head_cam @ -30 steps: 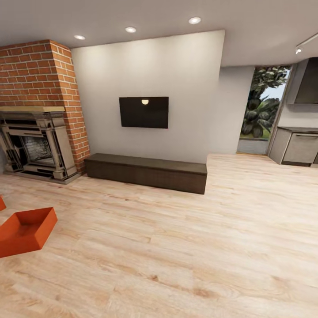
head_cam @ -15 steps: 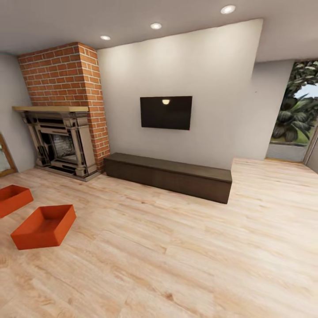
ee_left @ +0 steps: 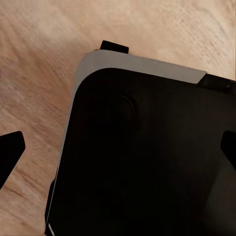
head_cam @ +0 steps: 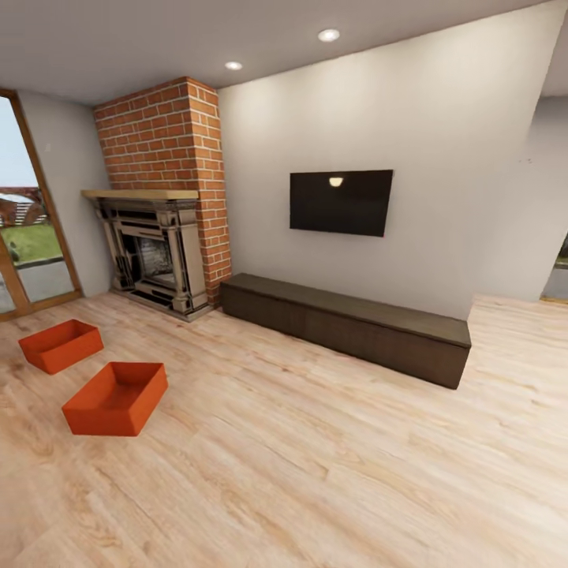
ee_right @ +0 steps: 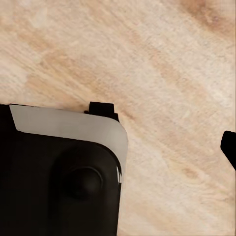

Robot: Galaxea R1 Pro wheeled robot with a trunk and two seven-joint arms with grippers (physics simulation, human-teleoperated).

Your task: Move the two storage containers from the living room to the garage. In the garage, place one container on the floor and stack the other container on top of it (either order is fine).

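Observation:
Two red-orange open-top storage containers rest on the light wood plank floor of the living room, at the left of the head view. The nearer container (head_cam: 117, 398) sits askew, and the farther one (head_cam: 61, 345) lies beyond it toward the glass door. Both are empty and a short gap separates them. In the left wrist view my left gripper (ee_left: 118, 150) is open, its dark fingertips (ee_left: 11, 152) wide apart over the robot's black base. My right gripper (ee_right: 118, 147) also looks open, with one fingertip (ee_right: 229, 146) at the frame's edge above bare wood floor. Neither gripper is near a container.
A brick fireplace (head_cam: 158, 244) stands at the back left, beside a wood-framed glass door (head_cam: 28, 244). A long low dark cabinet (head_cam: 347, 325) runs along the wall under a wall-mounted TV (head_cam: 341, 202). Open plank floor (head_cam: 331, 457) stretches between me and the containers.
The head camera has swung left, so the whole scene has slid to the right. Both containers have come fully into view, and the glass door partly. Nothing in the room has moved.

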